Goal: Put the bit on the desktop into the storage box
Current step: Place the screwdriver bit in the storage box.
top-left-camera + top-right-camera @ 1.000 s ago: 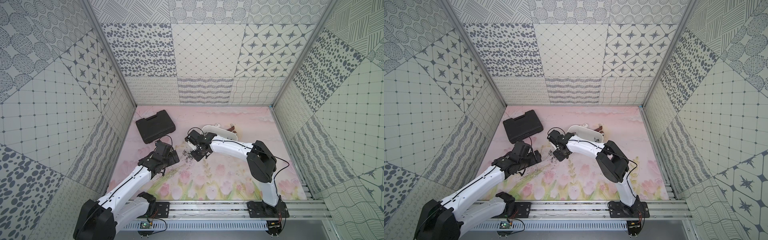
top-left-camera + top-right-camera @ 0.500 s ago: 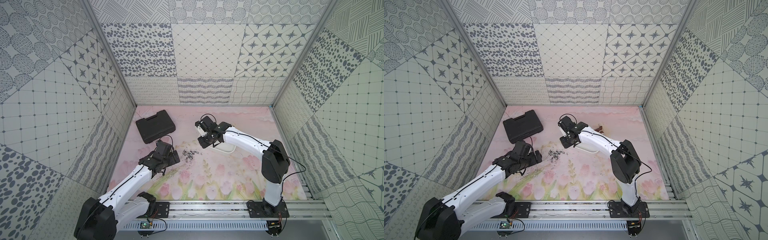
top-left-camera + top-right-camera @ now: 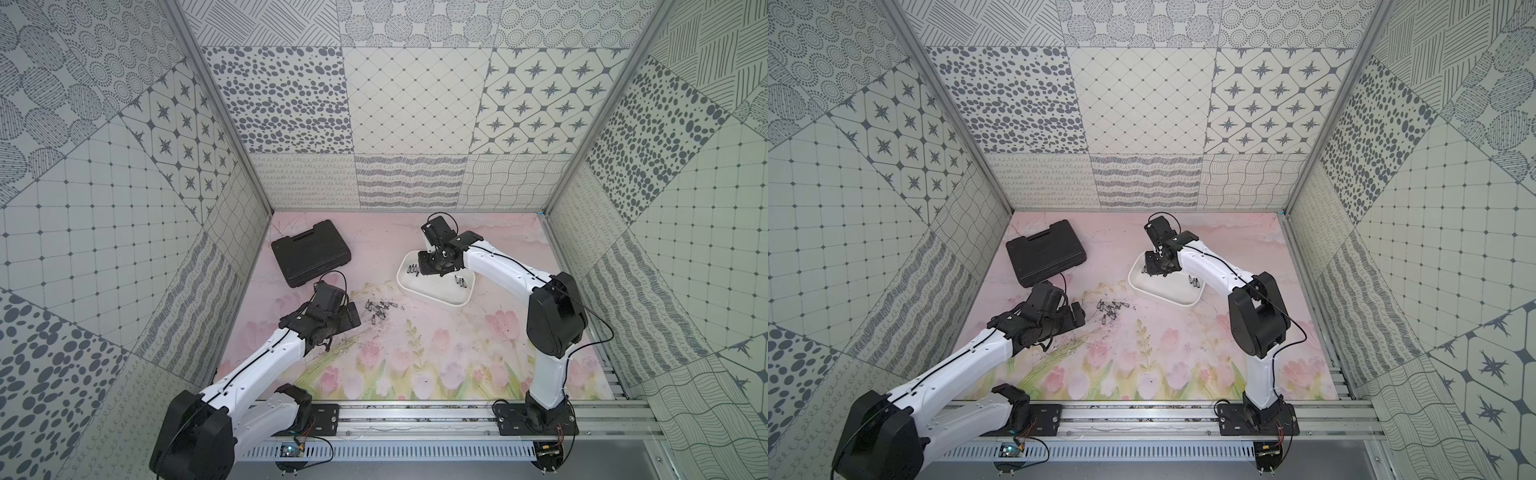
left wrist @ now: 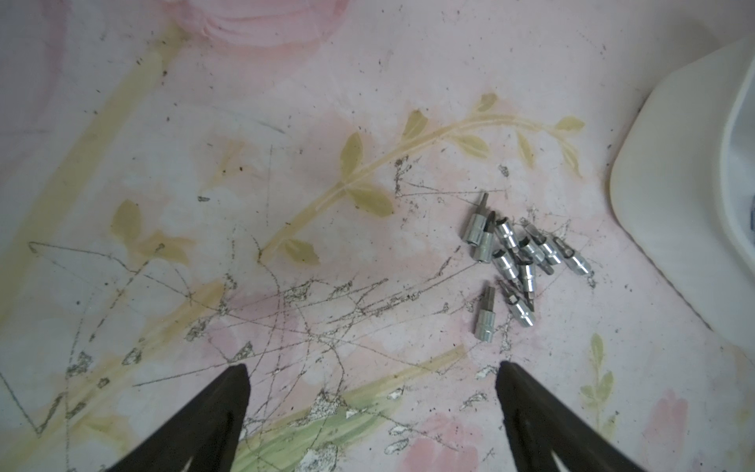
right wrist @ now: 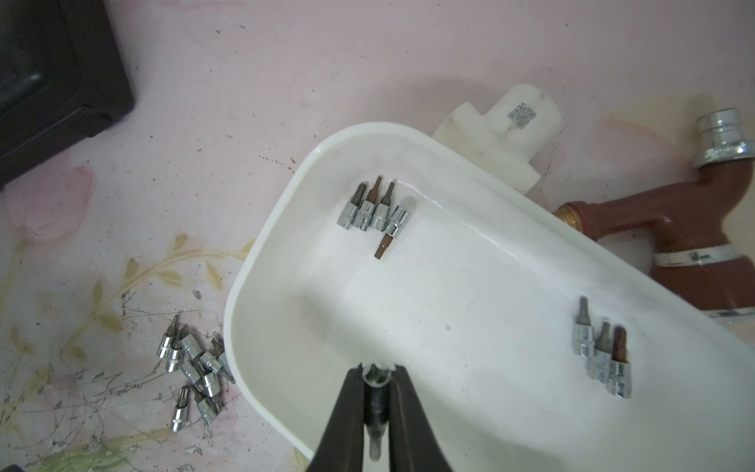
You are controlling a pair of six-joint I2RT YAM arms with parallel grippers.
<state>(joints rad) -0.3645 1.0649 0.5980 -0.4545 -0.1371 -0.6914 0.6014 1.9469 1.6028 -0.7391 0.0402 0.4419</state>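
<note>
Several small chrome bits lie in a loose pile on the scratched tulip-print desktop. My left gripper hovers open just short of that pile, with nothing between its fingers. To the right lies the white storage box. My right gripper hangs over the box's left end, shut on one bit held lengthwise between the fingers. Inside the box lie a group of several bits and a group of three.
A closed black tool case lies at the back left. Behind the storage box lie a white plastic fitting and a reddish-brown pipe fitting with chrome ends. Patterned walls enclose three sides; a metal rail runs along the front.
My right gripper has travelled from the pile on the desktop back and to the right, ending over the storage box with a bit in its fingers. The left arm has stayed put.
</note>
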